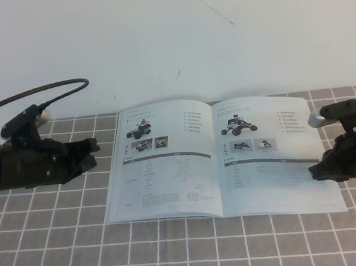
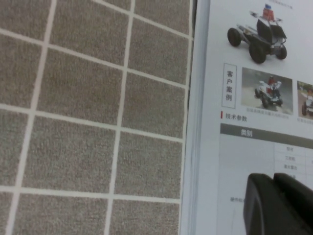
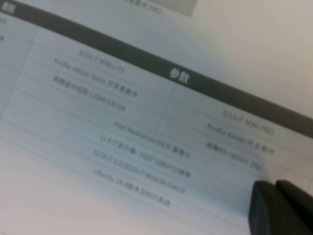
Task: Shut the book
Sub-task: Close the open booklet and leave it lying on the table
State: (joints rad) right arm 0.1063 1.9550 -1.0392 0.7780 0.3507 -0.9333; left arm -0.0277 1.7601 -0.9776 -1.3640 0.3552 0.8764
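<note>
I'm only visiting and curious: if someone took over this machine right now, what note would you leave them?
Left gripper: shut, holding nothing, low beside the book, off its left edge.
Right gripper: shut, holding nothing, at the right page's outer edge; contact unclear.
Book: lies open and flat on the checked mat, both pages up.
Done: nothing yet.
Left: lift one side and fold it over to close.

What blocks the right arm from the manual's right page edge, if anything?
Likely nothing, so yes: right tool sits at the manual's right edge, nothing between. Left tool is beside its left edge.
</note>
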